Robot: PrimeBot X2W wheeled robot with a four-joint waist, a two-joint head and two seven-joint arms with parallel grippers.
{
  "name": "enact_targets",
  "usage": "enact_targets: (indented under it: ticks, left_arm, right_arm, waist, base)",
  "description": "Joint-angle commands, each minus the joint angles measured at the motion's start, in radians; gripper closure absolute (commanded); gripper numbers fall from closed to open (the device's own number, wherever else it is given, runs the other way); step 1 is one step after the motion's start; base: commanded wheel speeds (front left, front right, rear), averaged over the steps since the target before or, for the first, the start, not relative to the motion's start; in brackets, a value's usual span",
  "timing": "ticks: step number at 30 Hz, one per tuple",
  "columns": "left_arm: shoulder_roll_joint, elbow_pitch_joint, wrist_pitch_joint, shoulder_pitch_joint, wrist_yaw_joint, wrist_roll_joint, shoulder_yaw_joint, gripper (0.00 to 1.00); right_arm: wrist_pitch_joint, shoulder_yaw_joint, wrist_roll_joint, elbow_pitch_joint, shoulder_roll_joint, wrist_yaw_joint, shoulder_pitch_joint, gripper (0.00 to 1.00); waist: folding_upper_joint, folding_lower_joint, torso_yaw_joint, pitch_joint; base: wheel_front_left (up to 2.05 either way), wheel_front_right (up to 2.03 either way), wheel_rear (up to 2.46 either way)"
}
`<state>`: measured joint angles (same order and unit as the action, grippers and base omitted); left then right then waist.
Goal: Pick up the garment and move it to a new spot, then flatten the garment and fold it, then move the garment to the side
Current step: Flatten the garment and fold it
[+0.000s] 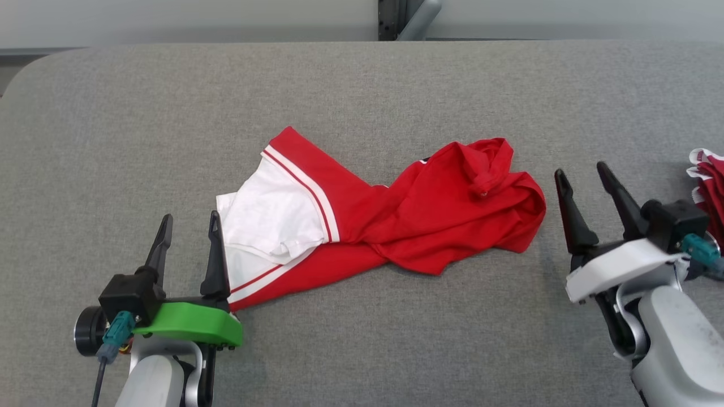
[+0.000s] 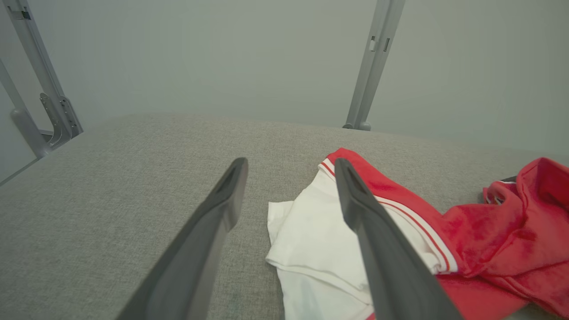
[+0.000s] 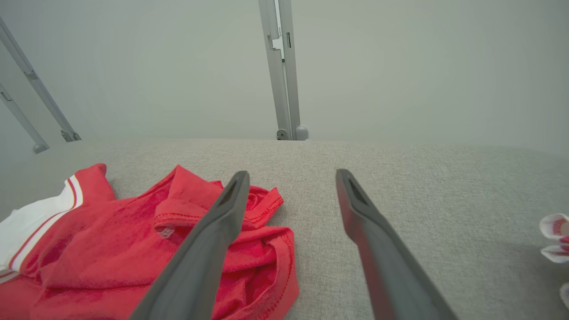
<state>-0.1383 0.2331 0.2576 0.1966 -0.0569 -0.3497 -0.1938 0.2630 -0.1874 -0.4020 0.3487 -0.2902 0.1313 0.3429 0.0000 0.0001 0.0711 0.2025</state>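
The garment looks limp and light; left gripper and right gripper hold jaws apart, empty; hems should pinch best.

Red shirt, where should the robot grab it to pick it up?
Probably the bunched red ridge at the garment's right end: it stands up off the table, so open jaws can straddle it. Come from above, on the right gripper's side, the nearest.

Garment: soft, matt knit cloth with stitched hems. Tabletop: coarse grey woven fabric, matt. Left gripper and right gripper: dark, matt plastic fingers. Post, 12 o'clock: smooth grey metal.
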Motion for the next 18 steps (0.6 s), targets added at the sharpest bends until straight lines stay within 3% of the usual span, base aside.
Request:
enact_targets:
  ticks: [1,11,18]
  left_arm:
    - [-0.01,-0.002,-0.001,-0.015,-0.006,0.008,0.003,0.0]
    - [-0.05,-0.03,-0.041,-0.112,-0.025,-0.003,0.011,0.0]
    - [-0.064,-0.067,-0.069,-0.157,-0.038,-0.012,0.013,0.0]
  right_arm:
    - [0.004,0.009,0.015,-0.017,0.01,-0.001,-0.035,0.0]
    - [-0.042,0.072,0.092,-0.164,0.105,-0.001,-0.247,0.0]
    - [-0.085,0.101,0.124,-0.246,0.134,-0.001,-0.311,0.0]
  waist:
    - [0.0,-0.0001,-0.032,-0.036]
    - [0.0,-0.0001,-0.081,-0.124]
    - [0.0,-0.0001,-0.091,-0.141]
  base:
    - [0.0,0.0,0.0]
    - [0.0,0.0,0.0]
    - [0.0,0.0,0.0]
